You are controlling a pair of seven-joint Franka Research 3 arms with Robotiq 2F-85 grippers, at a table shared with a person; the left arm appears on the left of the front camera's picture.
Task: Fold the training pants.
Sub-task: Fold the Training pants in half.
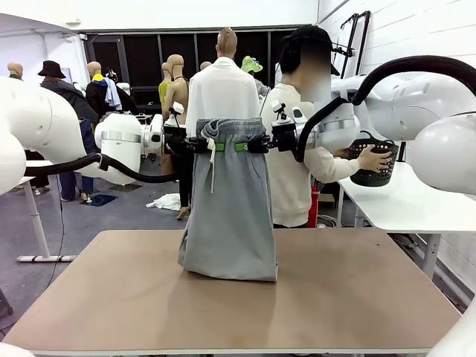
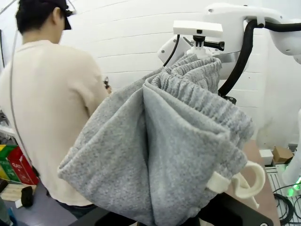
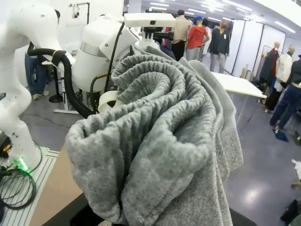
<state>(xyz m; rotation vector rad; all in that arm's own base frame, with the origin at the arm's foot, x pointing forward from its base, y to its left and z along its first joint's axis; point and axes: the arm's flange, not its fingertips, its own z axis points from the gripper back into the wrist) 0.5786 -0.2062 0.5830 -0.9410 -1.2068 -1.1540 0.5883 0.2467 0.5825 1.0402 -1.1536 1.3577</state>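
The light-grey training pants (image 1: 230, 216) hang upright over the table, waistband up, their lower end resting smooth on the tabletop. My left gripper (image 1: 210, 146) is shut on the left end of the waistband, and my right gripper (image 1: 249, 146) is shut on its right end, both at the same height. A white drawstring (image 1: 213, 167) dangles down the front near the left gripper. In the left wrist view the gathered waistband (image 2: 202, 94) and the drawstring loop (image 2: 244, 181) sit close to the lens. In the right wrist view the bunched grey fabric (image 3: 160, 136) hides the fingers.
A person (image 1: 301, 134) stands behind the pants at the table's far side, holding a black basket (image 1: 372, 160) over a white side table (image 1: 401, 201). The brown tabletop (image 1: 111, 297) is bare on both sides of the pants.
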